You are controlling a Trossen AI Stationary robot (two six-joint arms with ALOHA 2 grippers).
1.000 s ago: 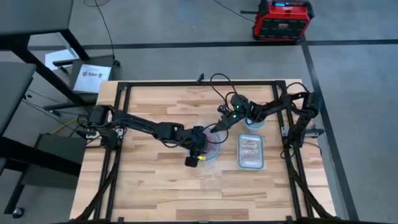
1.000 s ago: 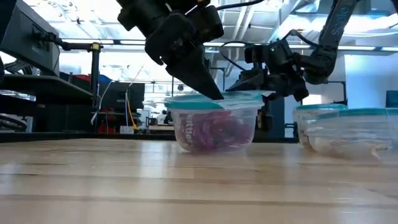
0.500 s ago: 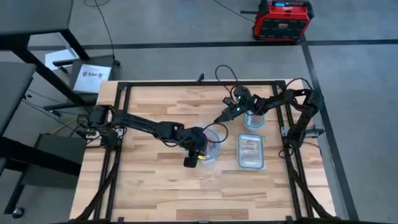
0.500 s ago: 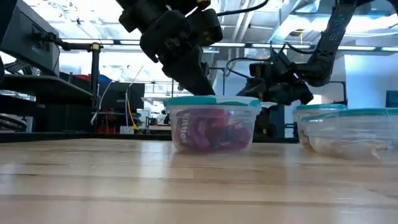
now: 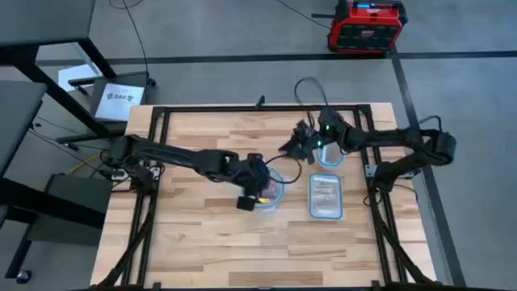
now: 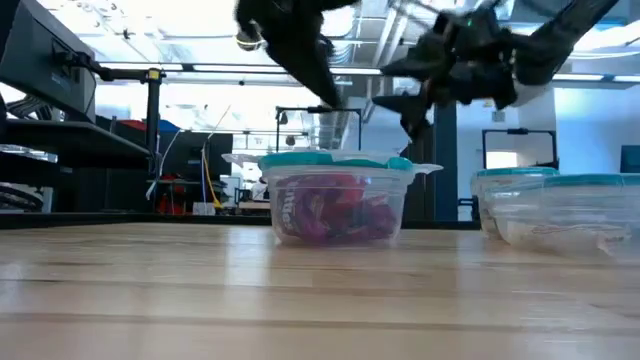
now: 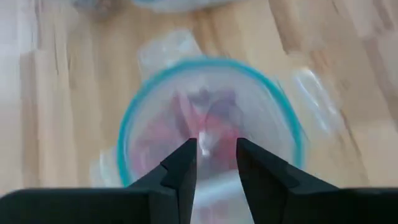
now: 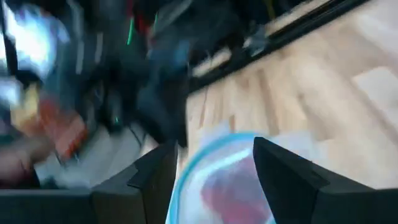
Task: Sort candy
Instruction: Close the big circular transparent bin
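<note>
My left gripper [image 7: 216, 160] hangs above the round bowl [image 7: 208, 62], fingers narrowly parted and empty. The candy [image 6: 335, 208] — red and purple wrapped sweets — lies heaped inside. They look light, crinkly and slippery; I judge pinching one wrapper's edge is best. My right gripper [image 5: 288, 146] hovers near, fingers apart.

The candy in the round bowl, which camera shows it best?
The low view: red and purple candy shows sharply through the bowl's clear wall. The left wrist view looks straight down on it past the left claw, but blurred. The right wrist view gives a smeared glimpse; the high view, a tiny patch.
</note>
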